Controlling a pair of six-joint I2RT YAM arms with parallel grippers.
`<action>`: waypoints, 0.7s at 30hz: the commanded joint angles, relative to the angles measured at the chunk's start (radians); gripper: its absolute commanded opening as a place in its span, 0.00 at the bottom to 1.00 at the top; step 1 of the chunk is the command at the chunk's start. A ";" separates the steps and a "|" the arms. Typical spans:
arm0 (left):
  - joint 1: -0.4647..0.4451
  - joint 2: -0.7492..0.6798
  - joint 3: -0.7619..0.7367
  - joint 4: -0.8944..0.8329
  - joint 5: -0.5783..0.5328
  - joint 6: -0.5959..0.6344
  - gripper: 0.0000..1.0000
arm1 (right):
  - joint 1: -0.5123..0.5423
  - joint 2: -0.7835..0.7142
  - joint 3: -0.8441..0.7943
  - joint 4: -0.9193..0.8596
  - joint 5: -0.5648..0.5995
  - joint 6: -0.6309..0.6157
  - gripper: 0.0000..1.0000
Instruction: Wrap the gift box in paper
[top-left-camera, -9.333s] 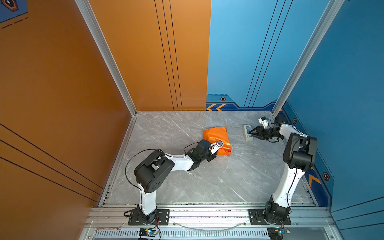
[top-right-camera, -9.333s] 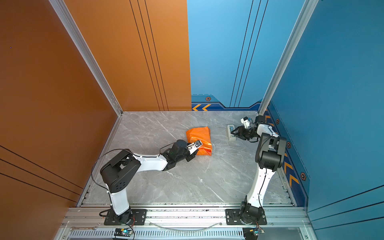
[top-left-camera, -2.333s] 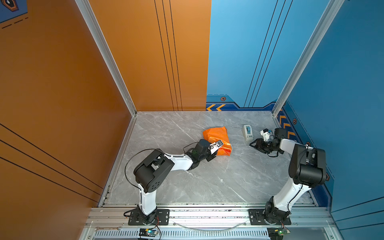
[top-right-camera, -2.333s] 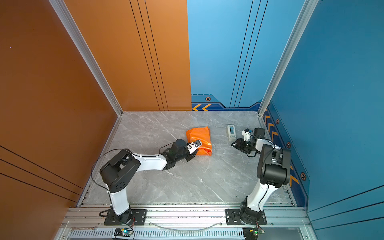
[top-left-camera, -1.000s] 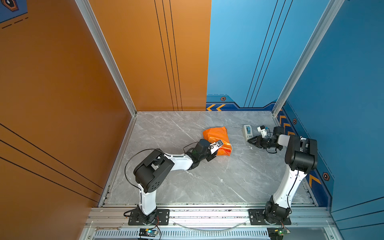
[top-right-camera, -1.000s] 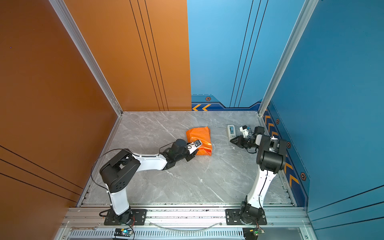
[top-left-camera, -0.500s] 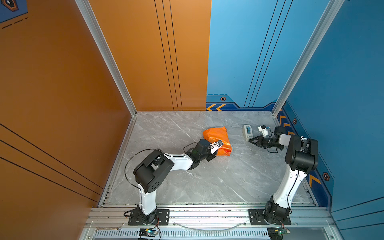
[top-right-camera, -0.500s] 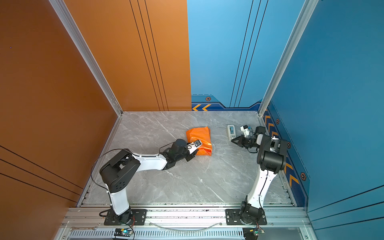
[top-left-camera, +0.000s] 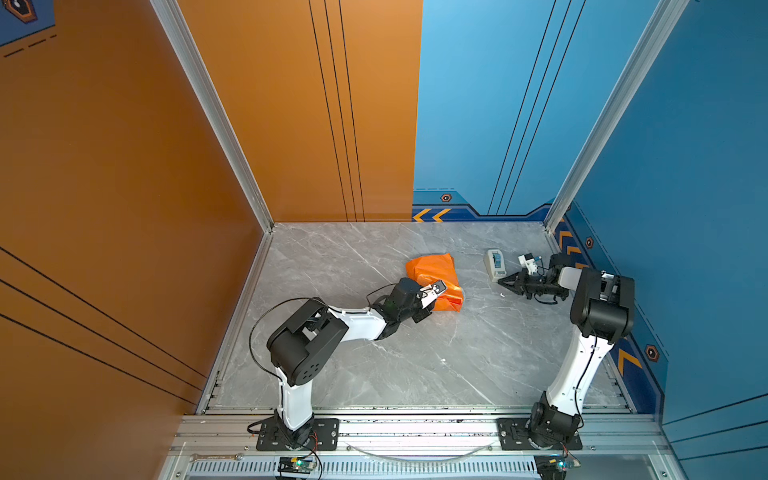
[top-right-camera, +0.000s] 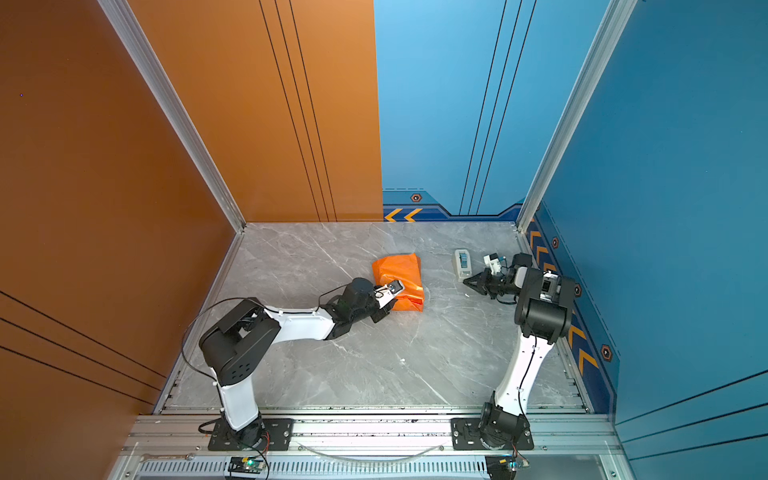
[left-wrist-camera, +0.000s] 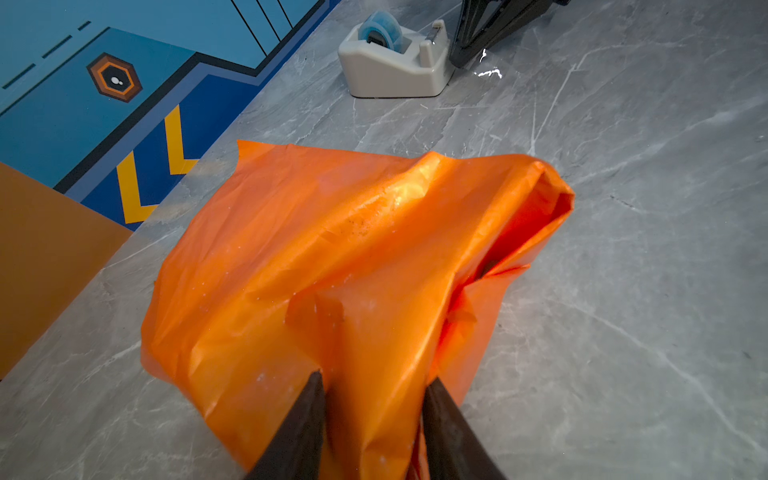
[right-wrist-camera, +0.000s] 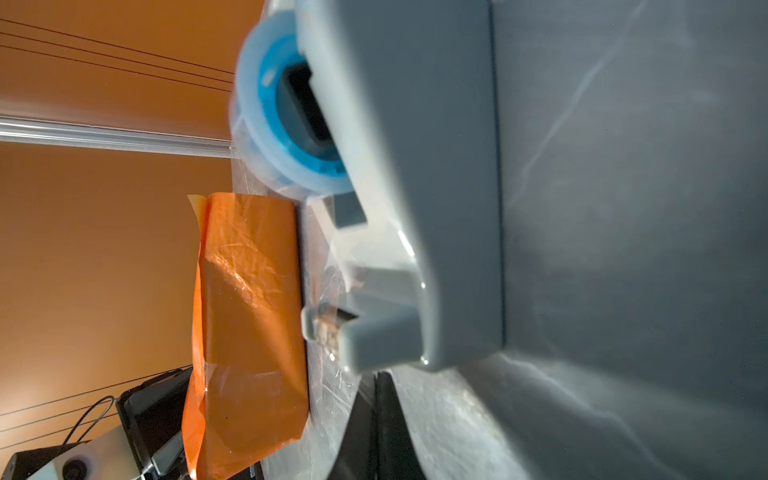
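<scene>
Orange paper, crumpled into a bundle, lies on the table in both top views, with the left gripper at its near edge and the right gripper just beside the tape dispenser. Left wrist view: the jaws, partly apart, pinch a fold of paper. Right wrist view: the jaws are pressed together by the dispenser; whether tape is caught between them cannot be told. The gift box is out of sight.

Your left arm and right arm pair white link shells with black joint housings, each bolted onto a black base plate. A thin black cable loops off the left one. A small white camera block sits at each wrist, and the left end effector and right end effector have dark, tapering fingers.
</scene>
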 joint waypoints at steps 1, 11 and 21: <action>0.009 0.048 -0.043 -0.248 -0.009 -0.007 0.39 | -0.009 0.040 0.002 -0.120 0.090 0.005 0.00; 0.009 0.044 -0.042 -0.248 -0.010 -0.006 0.39 | 0.014 0.022 0.031 -0.161 0.226 0.084 0.00; 0.009 0.042 -0.044 -0.248 -0.008 -0.006 0.39 | 0.032 -0.211 -0.076 -0.025 0.093 0.017 0.00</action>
